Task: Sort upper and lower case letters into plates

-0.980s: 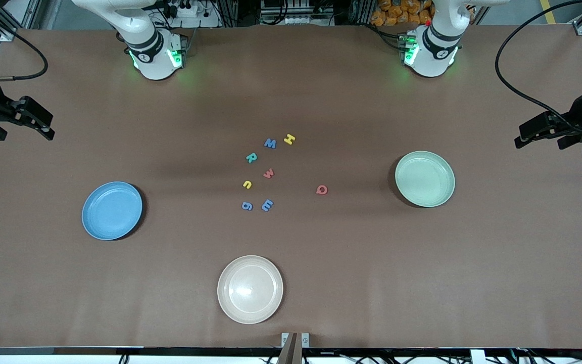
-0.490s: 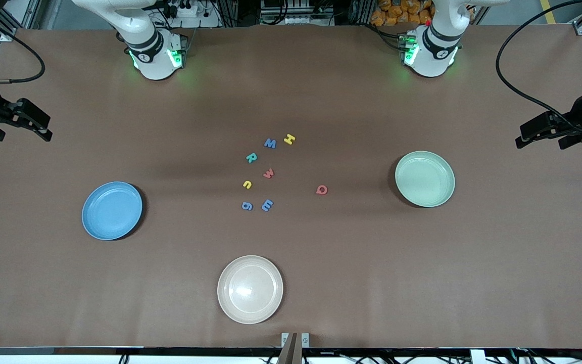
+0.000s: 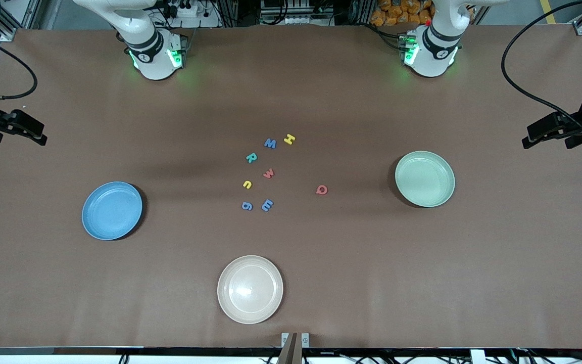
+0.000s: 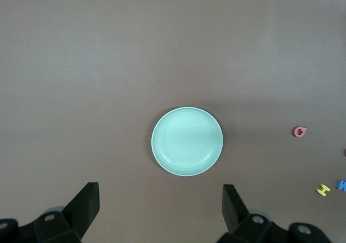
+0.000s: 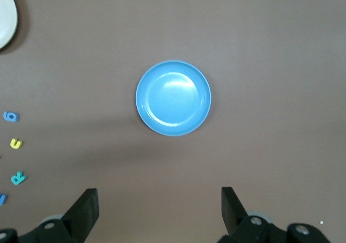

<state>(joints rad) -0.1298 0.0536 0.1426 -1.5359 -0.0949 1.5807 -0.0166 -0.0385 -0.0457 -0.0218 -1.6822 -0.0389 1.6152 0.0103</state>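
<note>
Eight small letters lie mid-table: yellow H, blue W, teal R, red w, yellow u, blue g, blue E and, apart from them, red Q. The sky blue plate and the mint green plate are both empty. My right gripper hangs open over bare table at its arm's end, looking down on the blue plate. My left gripper hangs open at the other end, with the mint plate below it.
A cream plate, also empty, sits nearest the front camera. The two robot bases stand along the table's edge farthest from the front camera. Brown table surface lies between the letters and each plate.
The right gripper has shifted a little and the left has hardly moved, both staying open. The letters and plates have not moved.
</note>
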